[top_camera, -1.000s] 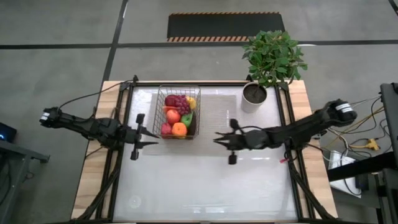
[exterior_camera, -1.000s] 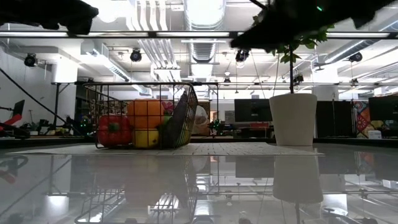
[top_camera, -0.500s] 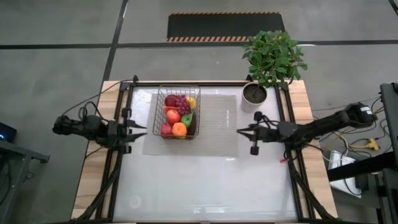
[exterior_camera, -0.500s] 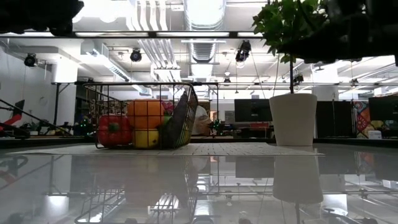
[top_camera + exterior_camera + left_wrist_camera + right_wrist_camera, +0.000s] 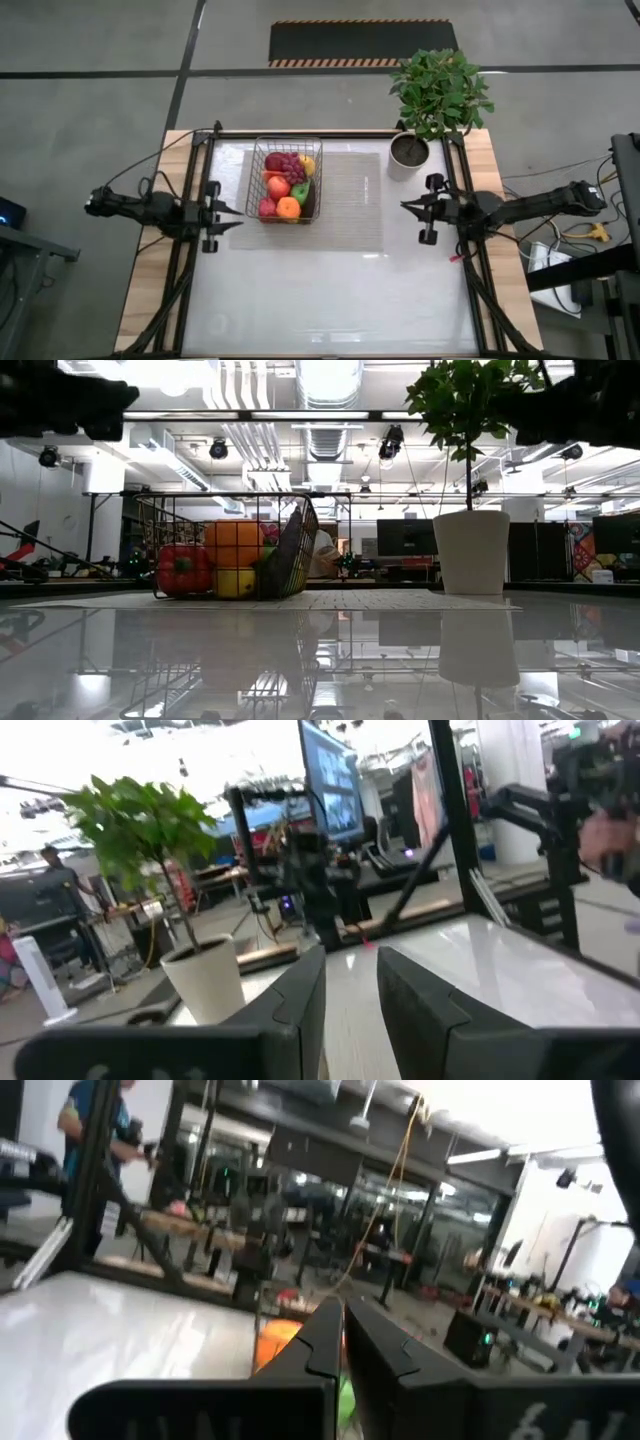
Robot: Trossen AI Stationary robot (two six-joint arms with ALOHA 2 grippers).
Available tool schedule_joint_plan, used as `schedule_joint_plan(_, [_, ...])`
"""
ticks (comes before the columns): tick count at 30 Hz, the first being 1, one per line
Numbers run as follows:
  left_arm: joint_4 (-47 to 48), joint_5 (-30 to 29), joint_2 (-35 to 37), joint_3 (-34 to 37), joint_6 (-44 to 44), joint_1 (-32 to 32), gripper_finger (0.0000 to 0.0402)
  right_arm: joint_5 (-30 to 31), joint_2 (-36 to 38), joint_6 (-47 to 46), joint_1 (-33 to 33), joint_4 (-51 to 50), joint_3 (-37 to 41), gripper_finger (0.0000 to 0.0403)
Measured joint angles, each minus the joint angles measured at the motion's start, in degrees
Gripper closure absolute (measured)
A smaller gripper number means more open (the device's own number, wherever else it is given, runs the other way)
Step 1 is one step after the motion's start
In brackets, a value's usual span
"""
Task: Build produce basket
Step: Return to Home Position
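The wire basket [image 5: 285, 180] stands by its base on a pale mat [image 5: 350, 205] at the table's far left. It holds the produce [image 5: 285, 185]: grapes, a lemon, an apple, an orange and a green piece. In the low view a red pepper [image 5: 180, 570] and the orange [image 5: 235, 543] show through the basket's grid [image 5: 225, 510]. My left gripper [image 5: 238, 218] hovers just left of the basket's near corner, narrowly open with nothing between its fingers [image 5: 350, 985]. My right gripper [image 5: 406, 206] is shut and empty [image 5: 342, 1320], at the table's right side, pointing toward the basket.
A green plant in a white pot [image 5: 408, 155] stands at the table's far right corner, just beyond my right gripper; it also shows in the low view as the pot [image 5: 470, 550]. The black frame rails [image 5: 190, 250] run along the left and right sides.
My right gripper has drawn back from the table's middle toward the right edge, staying shut and tipping upward. My left gripper has pulled back a little toward the left edge, away from the basket. The basket and produce have kept still.
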State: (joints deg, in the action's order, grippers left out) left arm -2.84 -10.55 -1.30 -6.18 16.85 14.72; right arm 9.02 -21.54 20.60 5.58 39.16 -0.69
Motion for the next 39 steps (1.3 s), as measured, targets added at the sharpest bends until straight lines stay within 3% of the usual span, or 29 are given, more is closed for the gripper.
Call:
schedule_joint_plan(5, [-8.57,1.46,-0.58,5.67,-1.1,0.0,0.0324,-0.75,3.72,1.01,0.0,-0.12,0.0,0.0394])
schedule_joint_plan(10, [-10.3,1.42,-2.1,5.69,-4.38,0.0,0.0324,-3.37,6.55,-0.33,0.0,-0.69,0.02,0.0394])
schedule_joint_plan(16, [-11.17,1.2,-1.93,5.71,-4.44,0.0,0.0324,-2.97,8.39,-14.46,0.0,-2.47,0.02,0.0394])
schedule_joint_plan(21, [-11.21,1.14,-2.03,5.74,-4.44,0.0,0.0324,-3.02,8.26,-21.01,0.0,-2.9,0.02,0.0394])
schedule_joint_plan(39, [-11.22,1.11,-2.03,5.87,-4.44,0.0,0.0324,-2.99,8.24,-22.12,0.0,-2.91,0.07,0.0394])
